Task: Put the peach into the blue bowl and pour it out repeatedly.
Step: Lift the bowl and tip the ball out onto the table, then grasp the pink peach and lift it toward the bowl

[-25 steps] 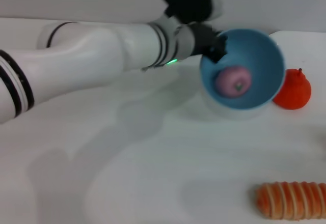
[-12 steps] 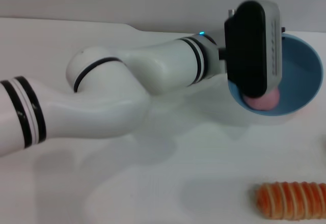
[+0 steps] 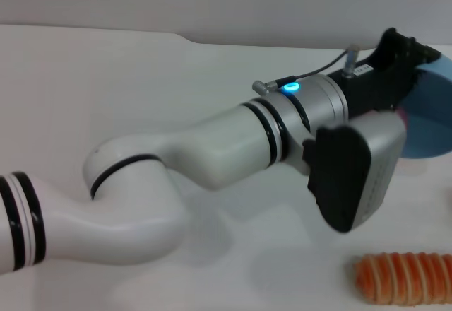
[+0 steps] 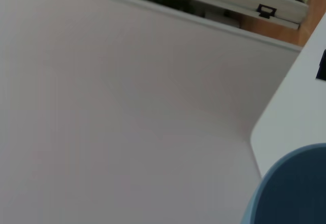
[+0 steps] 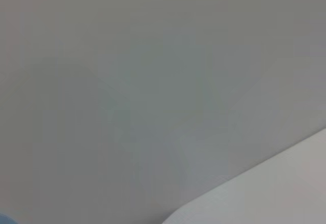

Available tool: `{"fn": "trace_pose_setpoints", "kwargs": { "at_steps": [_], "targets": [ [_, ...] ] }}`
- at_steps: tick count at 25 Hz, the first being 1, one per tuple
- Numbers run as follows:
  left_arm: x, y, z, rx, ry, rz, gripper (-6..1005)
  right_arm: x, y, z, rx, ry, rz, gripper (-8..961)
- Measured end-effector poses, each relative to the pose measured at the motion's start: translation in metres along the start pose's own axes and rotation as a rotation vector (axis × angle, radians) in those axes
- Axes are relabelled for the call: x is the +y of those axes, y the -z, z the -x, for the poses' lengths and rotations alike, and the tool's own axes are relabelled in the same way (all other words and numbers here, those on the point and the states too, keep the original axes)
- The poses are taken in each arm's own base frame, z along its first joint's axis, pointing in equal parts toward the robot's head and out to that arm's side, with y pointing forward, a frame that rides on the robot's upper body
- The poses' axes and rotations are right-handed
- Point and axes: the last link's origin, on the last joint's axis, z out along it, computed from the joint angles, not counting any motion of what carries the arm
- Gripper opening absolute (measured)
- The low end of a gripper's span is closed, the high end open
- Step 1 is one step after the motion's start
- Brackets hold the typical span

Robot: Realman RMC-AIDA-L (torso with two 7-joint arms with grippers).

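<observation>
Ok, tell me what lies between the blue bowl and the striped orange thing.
Head view: mostly bare white table between blue bowl and striped orange thing; the left arm's grey wrist block overhangs one side.

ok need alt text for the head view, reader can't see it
The robot's white left arm reaches across a white table, its gripper hiding part of the blue bowl at the right edge. A ridged orange object lies nearer the camera at lower right.

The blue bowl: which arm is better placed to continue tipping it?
The left. Its pincer is at the blue bowl on the table's far right side in the head view. The right arm does not show there, though it is moving.
</observation>
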Motion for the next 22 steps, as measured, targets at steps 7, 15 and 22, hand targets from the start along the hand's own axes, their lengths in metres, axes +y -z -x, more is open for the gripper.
{"fn": "trace_pose_setpoints", "kwargs": {
  "at_steps": [7, 15, 22],
  "targets": [
    [0.007, 0.008, -0.012, 0.043, -0.125, -0.053, -2, 0.003, -0.005, 0.001, -0.004, -0.001, 0.012, 703],
    [0.008, 0.012, -0.019, 0.068, -0.185, -0.092, -2, 0.003, -0.007, 0.002, -0.005, 0.000, 0.013, 704],
    [-0.002, 0.010, -0.004, -0.009, 0.055, -0.131, -1, 0.005, -0.005, 0.001, -0.008, -0.011, 0.026, 704]
  ]
}}
